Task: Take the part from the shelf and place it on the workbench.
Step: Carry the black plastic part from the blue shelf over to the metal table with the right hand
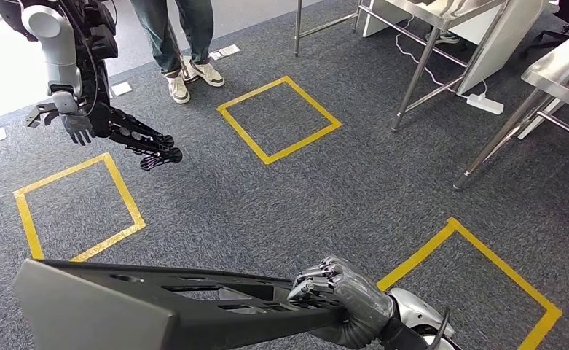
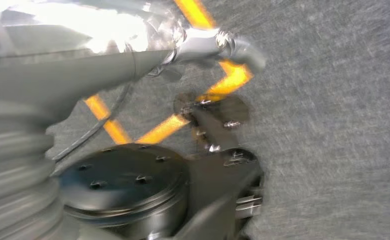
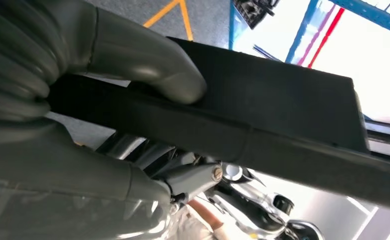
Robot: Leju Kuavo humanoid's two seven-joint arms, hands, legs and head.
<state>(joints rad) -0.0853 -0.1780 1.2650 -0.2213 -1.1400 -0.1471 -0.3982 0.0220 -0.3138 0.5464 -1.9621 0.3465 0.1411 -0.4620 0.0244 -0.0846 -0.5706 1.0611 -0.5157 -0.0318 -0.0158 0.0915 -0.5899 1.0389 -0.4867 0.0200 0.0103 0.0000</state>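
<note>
My right hand (image 1: 339,295) grips one end of the part (image 1: 157,299), a long flat black panel with cut-outs, held low over the carpet near the bottom of the head view. In the right wrist view the thick grey thumb (image 3: 148,65) presses on the part's (image 3: 282,115) top face and the fingers wrap beneath it. The left wrist view is blurred. It shows my left hand's (image 2: 43,85) grey cover and thumb over the carpet, and how its fingers lie is not clear.
Steel workbenches (image 1: 441,11) (image 1: 565,58) stand at the far right, with a power strip (image 1: 485,102) on the floor between their legs. Another robot (image 1: 70,65) is at the far left. A person's legs (image 1: 183,44) stand beyond. Yellow tape squares (image 1: 277,120) mark the carpet.
</note>
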